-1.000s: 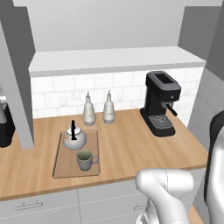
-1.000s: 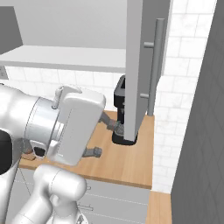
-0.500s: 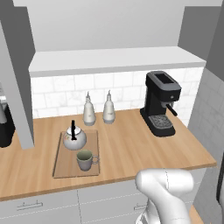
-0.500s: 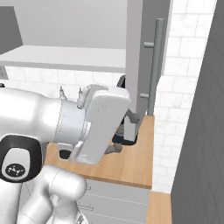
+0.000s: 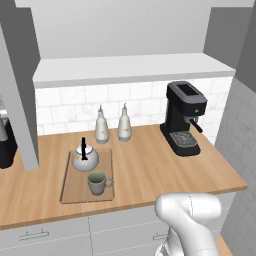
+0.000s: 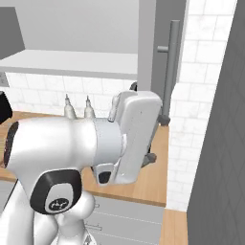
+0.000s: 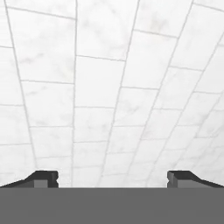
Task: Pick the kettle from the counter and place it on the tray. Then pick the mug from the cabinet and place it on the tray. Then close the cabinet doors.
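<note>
The silver kettle (image 5: pixel 85 158) and the grey-green mug (image 5: pixel 97 182) both stand on the light-wood tray (image 5: pixel 70 192) on the counter (image 5: pixel 150 170). The cabinet stands open, its white shelf (image 5: pixel 130 67) bare. Its left door (image 5: pixel 20 100) hangs out over the counter's left end. The right door (image 6: pixel 152 43) with its bar handle (image 6: pixel 171 67) is swung out toward me. My gripper (image 6: pixel 157 139) is just below that handle and faces the tiled wall. In the hand view the gripper (image 7: pixel 112 179) is open, with nothing between its fingertips (image 7: pixel 43 178).
Two white bottles (image 5: pixel 101 126) stand against the tiles behind the tray. A black coffee machine (image 5: pixel 184 117) sits at the counter's right end. A dark grey wall (image 6: pixel 215 143) closes the right side. Grey-white drawers (image 5: pixel 45 235) run under the counter.
The arm has swung to the right, carrying the hand across the coffee machine to just below the right door's handle. Kettle, mug and tray have not moved.
</note>
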